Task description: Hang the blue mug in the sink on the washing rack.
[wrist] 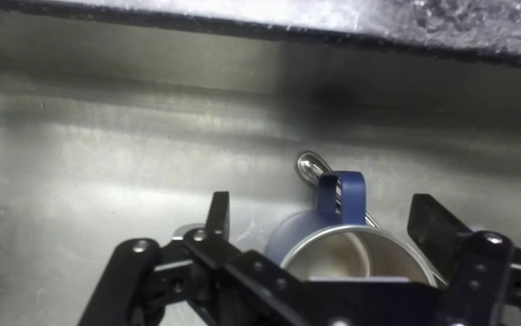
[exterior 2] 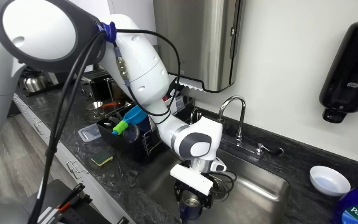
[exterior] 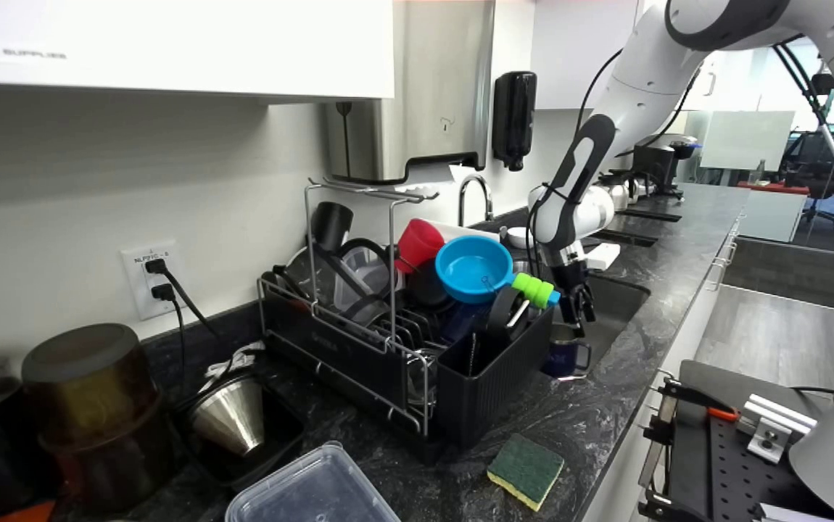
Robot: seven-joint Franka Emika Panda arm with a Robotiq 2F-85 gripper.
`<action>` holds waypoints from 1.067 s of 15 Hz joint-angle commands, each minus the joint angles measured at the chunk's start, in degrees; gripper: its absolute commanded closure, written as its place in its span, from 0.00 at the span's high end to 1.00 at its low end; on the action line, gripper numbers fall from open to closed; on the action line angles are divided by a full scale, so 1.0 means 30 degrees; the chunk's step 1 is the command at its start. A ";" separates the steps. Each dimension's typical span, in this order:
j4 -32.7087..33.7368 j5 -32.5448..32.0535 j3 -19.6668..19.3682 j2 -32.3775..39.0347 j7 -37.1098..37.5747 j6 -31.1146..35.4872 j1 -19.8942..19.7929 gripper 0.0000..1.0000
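Fingers (wrist: 430,222) of the gripper (wrist: 324,208) stand wide over the sink (wrist: 106,167) in the wrist view, spread to either side of the blue mug (wrist: 333,244), which is down in the sink, its handle (wrist: 353,199) toward a sink wall. A gap shows between mug and finger on one side; on the other, contact is hard to tell. A utensil (wrist: 309,166) lies in the sink, partly hidden by the handle.

In an exterior view, the loaded rack (exterior: 337,366) stands just beside the sink; a sponge (exterior: 526,467) lies on the counter (exterior: 576,420) near the sink.

In an exterior view, a faucet (exterior 2: 241,112) rises behind the sink and a bowl (exterior 2: 329,181) rests beside it.
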 commanded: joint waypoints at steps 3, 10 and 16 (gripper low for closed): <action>-0.1918 0.0511 0.0545 -0.1104 -0.1384 0.2240 -0.0597 1.00; -0.1603 0.2330 0.1476 -0.1546 -0.3103 0.2975 -0.1397 1.00; -0.1234 0.3132 0.1485 -0.0949 -0.4542 0.3781 -0.2222 1.00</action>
